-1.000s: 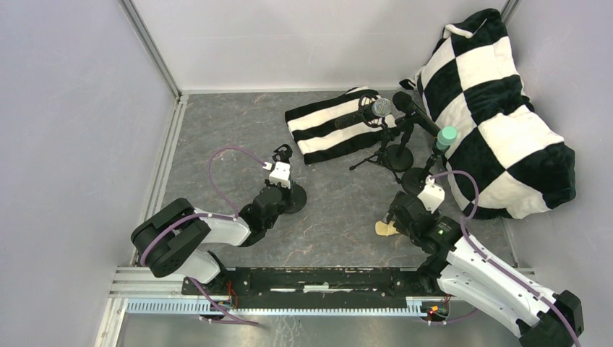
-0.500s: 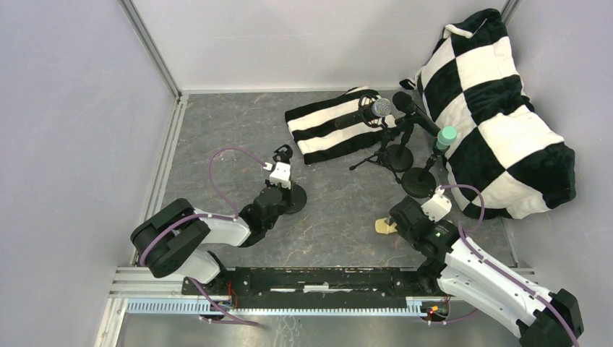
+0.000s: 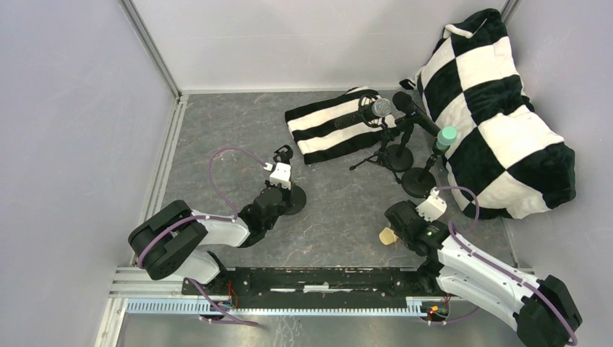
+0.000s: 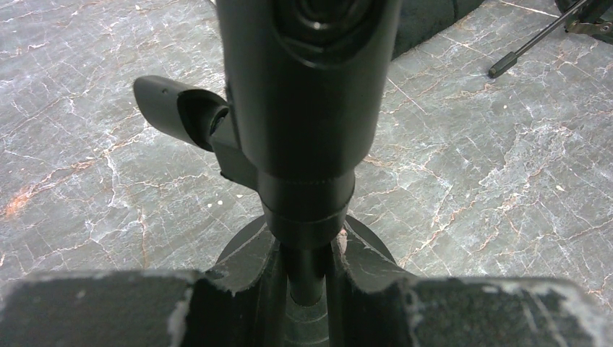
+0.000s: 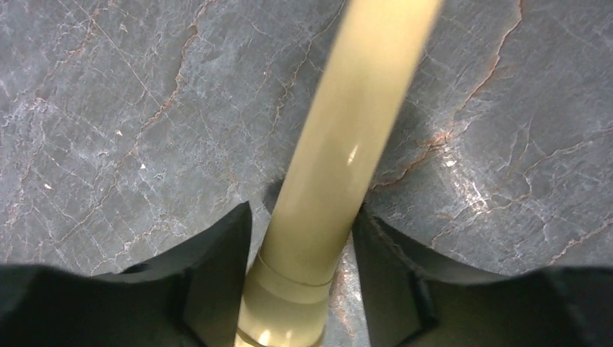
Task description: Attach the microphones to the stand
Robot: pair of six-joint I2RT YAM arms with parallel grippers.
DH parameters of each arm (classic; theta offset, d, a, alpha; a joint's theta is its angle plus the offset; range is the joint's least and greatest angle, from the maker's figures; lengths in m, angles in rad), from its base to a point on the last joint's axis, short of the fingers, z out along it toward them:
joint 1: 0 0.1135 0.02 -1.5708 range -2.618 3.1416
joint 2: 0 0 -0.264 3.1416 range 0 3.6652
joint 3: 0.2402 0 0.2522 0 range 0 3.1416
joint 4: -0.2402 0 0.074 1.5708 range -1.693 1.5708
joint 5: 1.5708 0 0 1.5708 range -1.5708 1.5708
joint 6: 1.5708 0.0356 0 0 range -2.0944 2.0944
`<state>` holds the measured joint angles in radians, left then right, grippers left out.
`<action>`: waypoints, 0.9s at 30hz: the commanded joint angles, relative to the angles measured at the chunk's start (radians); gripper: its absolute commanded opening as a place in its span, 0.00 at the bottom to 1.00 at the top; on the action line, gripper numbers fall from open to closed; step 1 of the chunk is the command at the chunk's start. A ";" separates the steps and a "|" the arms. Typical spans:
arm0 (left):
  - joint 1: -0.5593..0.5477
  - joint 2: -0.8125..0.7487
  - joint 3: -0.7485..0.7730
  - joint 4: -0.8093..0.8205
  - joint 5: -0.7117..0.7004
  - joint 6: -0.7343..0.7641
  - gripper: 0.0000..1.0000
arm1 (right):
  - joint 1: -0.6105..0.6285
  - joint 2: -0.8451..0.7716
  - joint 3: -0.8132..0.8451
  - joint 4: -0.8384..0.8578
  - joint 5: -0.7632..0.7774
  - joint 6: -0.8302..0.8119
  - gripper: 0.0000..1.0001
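Grey marbled stone covers the desk (image 3: pixel 340 210) in the overhead view. Your left claw (image 3: pixel 277 189) sits at the post of a bare stand (image 3: pixel 295 198) with a round black base, left of centre. Your right claw (image 3: pixel 395 230) is low over the cream-yellow microphone (image 3: pixel 387 236), which lies flat on the desk at the front right. At the back right, the silver-mesh microphone (image 3: pixel 381 108), the black microphone (image 3: pixel 407 103) and the mint green microphone (image 3: pixel 447 135) already sit on stands, beside a checkered cushion (image 3: pixel 506 108) and a striped cloth (image 3: pixel 325 130). In the left wrist view, the left claw (image 4: pixel 307 278) pinches the stand's thin post just under its collar, and the empty clip (image 4: pixel 181 112) juts out above. In the right wrist view, the right claw (image 5: pixel 303 260) straddles the cream-yellow microphone (image 5: pixel 332 166). Its fingers (image 5: pixel 209 267) flank the body closely, with a dark sliver on one side, so you cannot tell whether they press it yet. The step in hand looks like picking up this last microphone. Centre the smooth round body between the fingers, squeeze squarely so it cannot roll, and lift straight up. Keep the left hold firm so the stand does not tip, and line the handle up with the clip's mouth before pressing it in.
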<state>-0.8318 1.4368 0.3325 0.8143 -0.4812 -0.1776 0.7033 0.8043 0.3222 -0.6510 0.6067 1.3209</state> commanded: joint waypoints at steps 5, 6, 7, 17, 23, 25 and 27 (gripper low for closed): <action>-0.004 -0.026 0.003 0.044 -0.027 0.051 0.15 | 0.001 -0.139 -0.066 -0.051 -0.017 0.067 0.41; -0.004 -0.024 0.005 0.045 -0.026 0.051 0.15 | 0.001 -0.158 -0.063 -0.067 -0.010 0.073 0.39; -0.005 -0.023 0.005 0.045 -0.024 0.052 0.15 | 0.001 -0.182 -0.060 -0.077 -0.006 0.083 0.37; -0.006 -0.016 0.007 0.051 -0.017 0.054 0.15 | 0.002 -0.432 -0.126 0.063 -0.102 -0.099 0.00; -0.006 -0.007 0.017 0.060 0.009 0.067 0.15 | 0.001 -0.503 -0.238 0.334 -0.336 -0.398 0.00; -0.006 0.001 0.029 0.062 0.025 0.080 0.15 | 0.001 -0.507 -0.264 0.412 -0.379 -0.474 0.00; -0.006 0.006 0.037 0.070 0.038 0.089 0.14 | 0.002 -0.476 -0.273 0.460 -0.414 -0.560 0.00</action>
<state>-0.8318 1.4376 0.3332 0.8162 -0.4690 -0.1555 0.7025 0.3084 0.1146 -0.3687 0.3099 0.9848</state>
